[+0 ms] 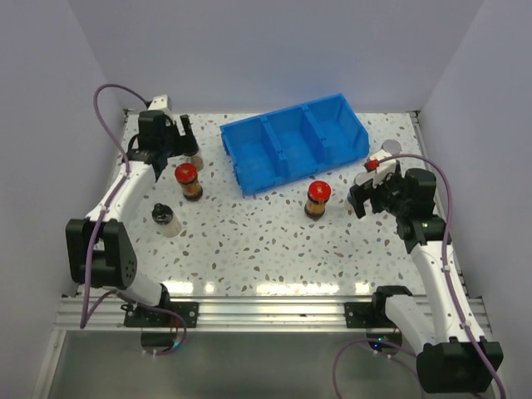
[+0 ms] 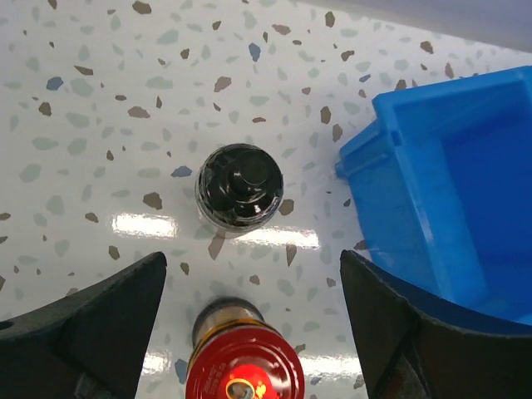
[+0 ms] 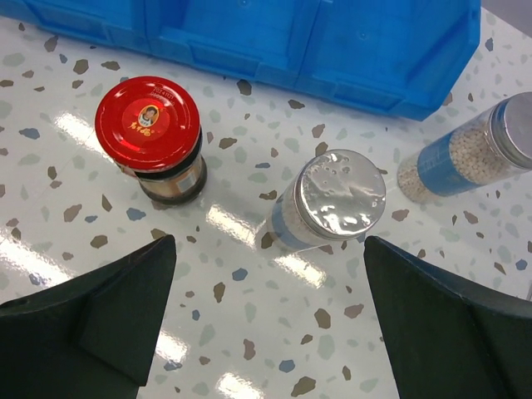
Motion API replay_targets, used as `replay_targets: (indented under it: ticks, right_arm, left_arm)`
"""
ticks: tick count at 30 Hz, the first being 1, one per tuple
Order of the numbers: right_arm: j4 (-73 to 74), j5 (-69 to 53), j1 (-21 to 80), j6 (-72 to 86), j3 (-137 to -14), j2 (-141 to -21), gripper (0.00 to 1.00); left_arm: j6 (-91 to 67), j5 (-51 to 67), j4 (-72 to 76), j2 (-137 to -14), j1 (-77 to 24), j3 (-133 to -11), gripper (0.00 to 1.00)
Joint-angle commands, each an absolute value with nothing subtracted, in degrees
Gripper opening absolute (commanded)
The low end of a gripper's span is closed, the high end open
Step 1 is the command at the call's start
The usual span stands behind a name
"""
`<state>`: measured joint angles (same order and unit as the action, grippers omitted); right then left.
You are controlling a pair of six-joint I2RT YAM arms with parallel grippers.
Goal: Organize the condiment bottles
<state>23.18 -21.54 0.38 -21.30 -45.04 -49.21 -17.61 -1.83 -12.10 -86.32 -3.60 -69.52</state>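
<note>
Red-capped jar (image 2: 245, 374) stands upright on the surface (image 2: 83, 100), left of the blue bin (image 2: 391, 158), framed between the left gripper's (image 2: 253, 256) wide-apart fingers (image 2: 83, 332); that arm is nearer. The right gripper's (image 3: 270, 241) fingers (image 3: 91, 316), also apart, face an upright silver-capped jar (image 3: 337, 199).

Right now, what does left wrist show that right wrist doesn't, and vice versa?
Left wrist only: a black-capped jar, and a red-capped jar between the fingers of the open left gripper. Right wrist only: two silver-capped jars and the other red-capped jar, ahead of the open right gripper. Both: the blue bin, the speckled table, nothing gripped.
</note>
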Motion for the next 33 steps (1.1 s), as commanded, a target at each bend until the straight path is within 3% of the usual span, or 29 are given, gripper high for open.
replay_targets:
  ticks: [1, 12, 25, 31, 33]
  right_arm:
    - [23.38, -22.76, 0.35, -22.50, -46.93, -49.22, 0.99]
    - [23.38, -22.50, 0.35, -22.59, -47.20, -49.31, 0.98]
    - [23.20, -21.71, 0.35, -22.76, -47.02, -49.22, 0.99]
    - [23.20, -21.62, 0.44, -22.85, -47.02, -48.87, 0.99]
    - [23.20, -21.71, 0.44, -22.85, -47.02, -49.04, 0.99]
  left_arm:
    - [-18.02, -0.26, -15.55, -91.90, -2.64, -75.92, 0.89]
    - [-14.77, -1.67, -20.92, -106.77, -2.64, -85.60, 0.87]
    - [-13.71, -1.49, -22.32, -114.52, -2.81, -90.61, 0.80]
    - [-12.31, -3.78, -22.06, -113.29, -2.81, -90.00, 0.58]
    - [-11.87, -3.96, -21.62, -111.98, -2.81, -89.83, 0.43]
